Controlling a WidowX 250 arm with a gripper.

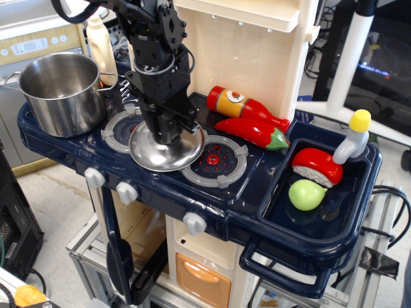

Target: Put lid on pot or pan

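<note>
The lid (pixel 166 152) is a round shiny steel disc over the toy stove, between the two grey burner rings. My gripper (pixel 168 134) comes straight down onto its centre and is shut on the lid's knob, which the fingers hide. The lid looks level and slightly raised off the stove top. The pot (pixel 60 92) is a deep shiny steel pot with loop handles, open and empty, at the stove's far left corner, to the left of the gripper.
A toy ketchup bottle (pixel 246 107) and a red chilli (pixel 253 133) lie behind the right burner (pixel 214 160). The sink (pixel 359 205) at right holds a red piece and a green fruit, and a yellow-topped tap stands at its edge. The cream back wall (pixel 247 45) stands right of the arm.
</note>
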